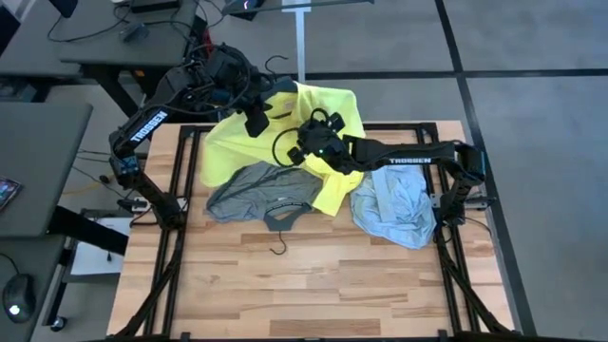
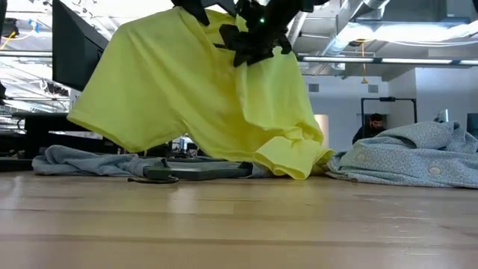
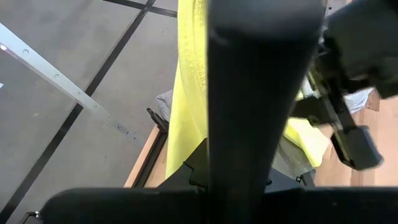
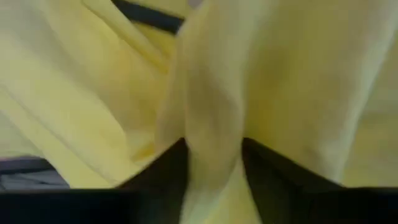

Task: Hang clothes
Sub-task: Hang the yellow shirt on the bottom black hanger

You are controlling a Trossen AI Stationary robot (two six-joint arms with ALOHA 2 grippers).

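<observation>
The neon-yellow T-shirt [image 1: 328, 104] [image 2: 187, 97] is held up over the table's far middle, and its lower folds [image 2: 291, 161] rest on the wood. My left gripper [image 1: 256, 121] is shut at the shirt's top left. My right gripper [image 1: 309, 142] [image 4: 213, 146] is closing on a fold a little lower and to the right. The grey T-shirt [image 1: 252, 190] lies flat beneath, with a black hanger hook [image 1: 278, 249] sticking out toward the near edge. To the right, the pale blue shirt [image 1: 394, 209] lies crumpled. My left gripper is shut at the yellow T-shirt's upper edge [image 2: 196, 16] from the far left, slanting down. Its own dark fingers hide the place of contact. The cloth hangs below it in slack folds. My right gripper is closing on a bunched fold of the yellow T-shirt [image 4: 211, 118] between its two fingers [image 4: 168, 165]. It comes in from the table's right, nearly level. The fold holds several layers, and the cloth hangs slack on both sides of it.
Black frame rails [image 1: 180, 190] run along both sides of the wooden table. The near half of the tabletop [image 1: 304, 294] is bare wood. A person [image 2: 371, 127] sits in the room beyond the table.
</observation>
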